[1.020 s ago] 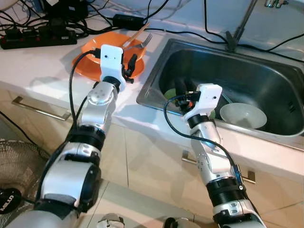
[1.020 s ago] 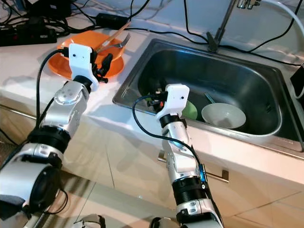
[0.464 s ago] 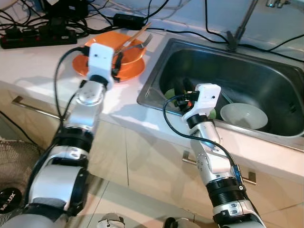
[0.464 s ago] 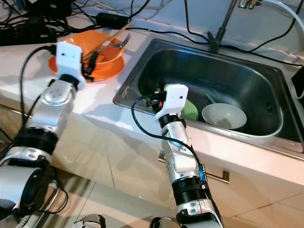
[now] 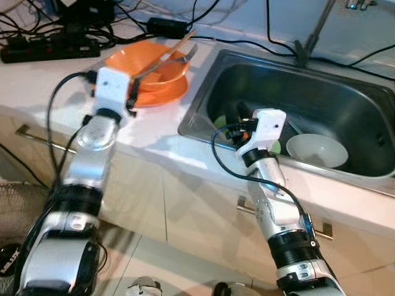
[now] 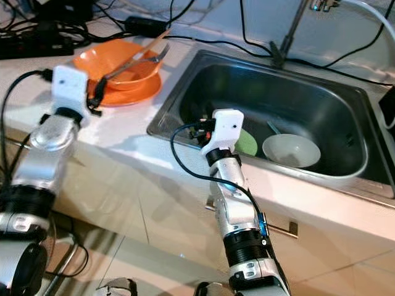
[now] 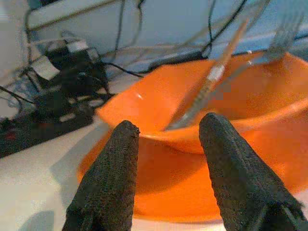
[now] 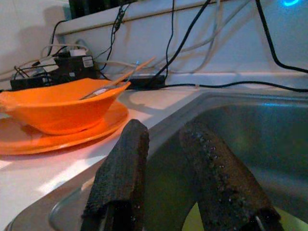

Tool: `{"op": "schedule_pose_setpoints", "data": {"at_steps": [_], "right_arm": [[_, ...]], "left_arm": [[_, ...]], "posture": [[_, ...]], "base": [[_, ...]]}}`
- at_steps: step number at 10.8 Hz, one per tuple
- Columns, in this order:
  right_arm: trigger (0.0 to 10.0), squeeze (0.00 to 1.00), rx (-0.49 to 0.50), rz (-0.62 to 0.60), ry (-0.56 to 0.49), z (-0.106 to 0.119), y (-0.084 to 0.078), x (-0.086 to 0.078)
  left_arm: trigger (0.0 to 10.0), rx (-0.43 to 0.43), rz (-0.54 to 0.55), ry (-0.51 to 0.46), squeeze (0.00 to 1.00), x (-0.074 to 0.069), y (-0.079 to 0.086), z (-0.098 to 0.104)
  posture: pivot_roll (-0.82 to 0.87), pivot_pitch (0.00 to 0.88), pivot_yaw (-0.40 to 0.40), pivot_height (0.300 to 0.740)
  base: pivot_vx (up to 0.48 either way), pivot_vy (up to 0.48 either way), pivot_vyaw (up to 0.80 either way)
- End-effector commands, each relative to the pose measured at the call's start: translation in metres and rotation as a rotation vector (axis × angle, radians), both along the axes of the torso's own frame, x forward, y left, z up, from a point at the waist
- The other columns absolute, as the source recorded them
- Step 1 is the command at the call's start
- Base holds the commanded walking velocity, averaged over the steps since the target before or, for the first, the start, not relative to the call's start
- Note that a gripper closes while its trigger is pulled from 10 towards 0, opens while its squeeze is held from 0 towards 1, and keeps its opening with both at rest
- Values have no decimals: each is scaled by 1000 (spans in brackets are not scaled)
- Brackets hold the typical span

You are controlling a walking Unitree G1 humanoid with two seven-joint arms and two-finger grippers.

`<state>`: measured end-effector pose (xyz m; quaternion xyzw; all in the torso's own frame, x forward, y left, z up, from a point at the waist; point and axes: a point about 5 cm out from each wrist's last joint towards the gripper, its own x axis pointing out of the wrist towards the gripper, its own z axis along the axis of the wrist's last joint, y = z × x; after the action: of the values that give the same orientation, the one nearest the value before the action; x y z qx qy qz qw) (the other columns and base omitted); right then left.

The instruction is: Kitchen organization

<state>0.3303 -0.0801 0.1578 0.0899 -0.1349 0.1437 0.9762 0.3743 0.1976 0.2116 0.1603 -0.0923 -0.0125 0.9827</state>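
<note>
Dishware is split between two places: an orange bowl point(image 5: 155, 66) holding a fork point(image 5: 185, 54) and chopsticks point(image 5: 174, 45) sits on an orange plate point(image 5: 162, 94) on the counter point(image 5: 55, 83); a white bowl point(image 5: 316, 150) lies in the sink point(image 5: 296, 98). Left gripper point(image 7: 166, 159), fingers parted and empty, faces the orange bowl. Right gripper point(image 8: 166, 159), likewise parted and empty, is held level above the sink. Sorting appears largely outstanding.

Orange bowl point(image 5: 154, 65), orange plate point(image 5: 162, 94), white bowl point(image 5: 316, 150), steel-grey sink point(image 5: 345, 92)
</note>
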Motion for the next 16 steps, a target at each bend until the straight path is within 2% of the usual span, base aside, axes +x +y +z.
{"op": "schedule_pose_setpoints", "data": {"at_steps": [1,2,3,4,6,8,11,16], "right_arm": [[10000,0,4,5,6,-1,0,0],[10000,0,0,8,-2,0,0,0],[10000,0,1,6,-2,0,0,0],[10000,0,-1,3,2,-2,-1,-1],[10000,0,-5,1,5,-2,-2,0],[10000,0,-7,2,4,-2,-2,0],[10000,0,-7,1,5,-3,-1,-1],[10000,0,-5,14,2,-2,2,0]], "left_arm": [[10000,-37,-58,-82,0,-1,-14,20],[10000,-97,-130,-150,0,-3,-32,37],[10000,-114,-154,-158,0,-3,-40,41],[10000,-124,-179,-130,0,1,-47,37],[10000,-208,-228,-66,0,7,-56,26],[10000,-233,-274,1,0,11,-63,15],[10000,-240,-263,24,0,12,-57,8],[10000,-250,-184,45,0,2,-28,-1]], "posture": [[125,89,-61,740],[120,86,-60,740],[117,85,-60,740],[114,86,-59,740],[111,81,-58,740],[107,81,-55,740],[108,73,-53,740],[121,60,-55,740]], "base": [[0,0,0],[0,0,0],[0,0,0],[0,0,0],[0,0,0],[0,0,0],[0,0,0],[0,0,0]]}}
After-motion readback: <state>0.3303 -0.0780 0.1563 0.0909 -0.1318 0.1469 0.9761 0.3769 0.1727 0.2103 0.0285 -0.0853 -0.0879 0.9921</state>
